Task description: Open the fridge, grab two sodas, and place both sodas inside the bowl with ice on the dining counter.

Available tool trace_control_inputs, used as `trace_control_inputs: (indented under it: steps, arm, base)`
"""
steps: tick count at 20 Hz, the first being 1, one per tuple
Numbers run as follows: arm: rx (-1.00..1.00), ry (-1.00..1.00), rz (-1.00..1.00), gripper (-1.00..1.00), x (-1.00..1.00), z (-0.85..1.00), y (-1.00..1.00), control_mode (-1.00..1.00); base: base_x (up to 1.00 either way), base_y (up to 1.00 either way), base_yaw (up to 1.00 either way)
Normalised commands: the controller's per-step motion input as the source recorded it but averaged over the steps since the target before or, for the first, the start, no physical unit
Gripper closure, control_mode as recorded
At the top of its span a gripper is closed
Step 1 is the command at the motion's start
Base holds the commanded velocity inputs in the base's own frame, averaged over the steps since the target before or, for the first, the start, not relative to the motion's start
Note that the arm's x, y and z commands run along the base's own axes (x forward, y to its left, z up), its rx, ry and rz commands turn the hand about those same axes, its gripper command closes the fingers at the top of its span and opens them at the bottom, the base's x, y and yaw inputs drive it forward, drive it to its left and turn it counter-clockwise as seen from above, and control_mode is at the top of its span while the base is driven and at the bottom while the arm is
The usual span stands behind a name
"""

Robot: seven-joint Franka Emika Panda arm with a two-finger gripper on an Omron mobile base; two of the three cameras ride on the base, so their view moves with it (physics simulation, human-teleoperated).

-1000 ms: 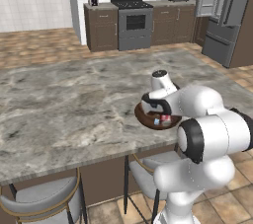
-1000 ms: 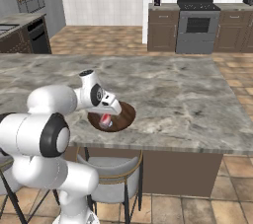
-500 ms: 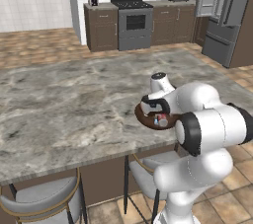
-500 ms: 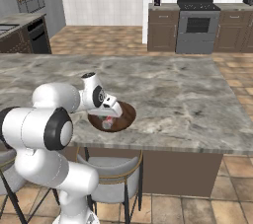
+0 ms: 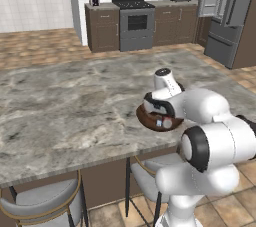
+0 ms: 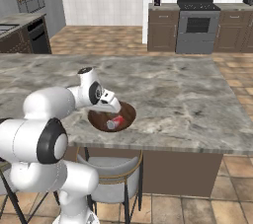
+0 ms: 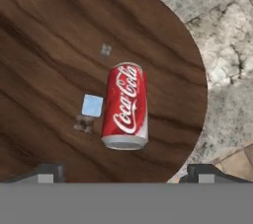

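Observation:
A red soda can (image 7: 126,107) lies on its side in the dark wooden bowl (image 7: 44,45), with its silver top toward my fingertips. A small pale ice cube (image 7: 92,105) rests just beside it. My gripper (image 7: 126,171) hovers right over the bowl, open, with the can free between and beyond its fingertips (image 7: 49,171). From the base, the gripper (image 5: 161,115) hangs over the bowl (image 5: 145,120) near the front edge of the marble dining counter (image 5: 75,101). The can (image 6: 116,121) shows red in the bowl (image 6: 129,112). The grey fridge (image 5: 227,21) stands far back right.
Stools (image 5: 45,206) (image 6: 113,178) are tucked under the counter's front edge, just below the bowl. A stove (image 5: 132,18) and brown cabinets (image 5: 102,28) line the back wall. The marble top (image 6: 188,99) stretches wide beyond the bowl.
The jaws have spread wide and let go of the can, which now lies loose in the bowl. The arm has stayed over the bowl.

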Motion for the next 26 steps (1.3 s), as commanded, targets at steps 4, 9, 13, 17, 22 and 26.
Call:
trace_control_inputs:
  steps: [4, 9, 13, 17, 22, 26]
  arm:
    - [0.01, -0.12, 0.0, -1.0, -0.64, 0.47, 0.0, -1.0]
    - [0.04, -0.12, -0.01, -1.0, -0.89, 0.5, 0.0, -1.0]
    - [0.03, -0.18, 0.0, -1.0, -1.0, 0.58, -0.04, -1.0]
    - [0.02, -0.21, 0.0, -1.0, -1.0, 0.62, -0.08, -1.0]
    - [0.0, -0.22, 0.0, -1.0, -1.0, 0.53, -0.08, -1.0]
    - [0.0, -0.14, 0.02, -1.0, -0.91, 0.16, 0.04, -1.0]
  base:
    - [0.0, 0.0, 0.0]
    - [0.0, 0.0, 0.0]
    - [0.0, 0.0, 0.0]
    - [0.0, 0.0, 0.0]
    - [0.0, 0.0, 0.0]
    - [0.0, 0.0, 0.0]
